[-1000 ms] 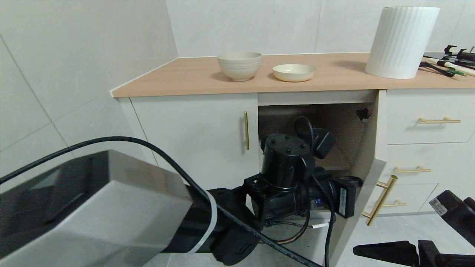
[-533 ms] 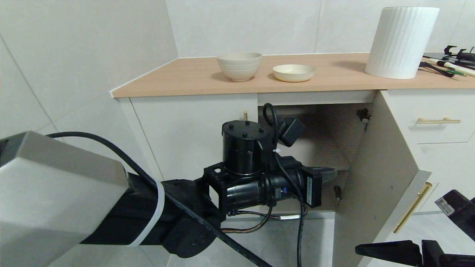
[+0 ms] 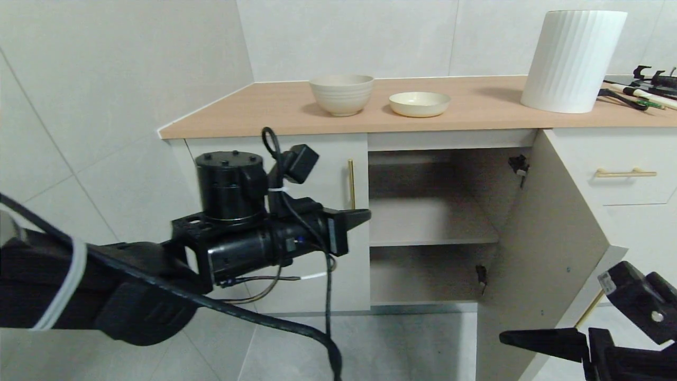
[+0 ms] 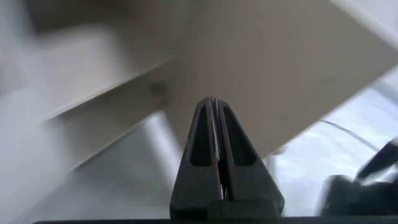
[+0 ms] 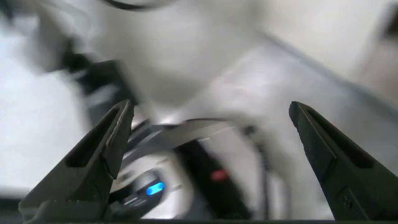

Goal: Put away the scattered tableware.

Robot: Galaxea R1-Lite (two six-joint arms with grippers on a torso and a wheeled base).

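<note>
Two pieces, a ribbed bowl [image 3: 341,94] and a shallow dish [image 3: 419,103], stand on the surface [image 3: 264,114] above the open cabinet [image 3: 428,222], neither put away yet. The left claw [image 3: 362,215], pinched together and holding nothing, hangs before the cabinet. The right claw [image 5: 211,109] gapes wide near its door [image 3: 534,238].

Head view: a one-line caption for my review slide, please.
Cabinet door open, left hand shut beside the opening, bowl and dish on the counter above.
</note>
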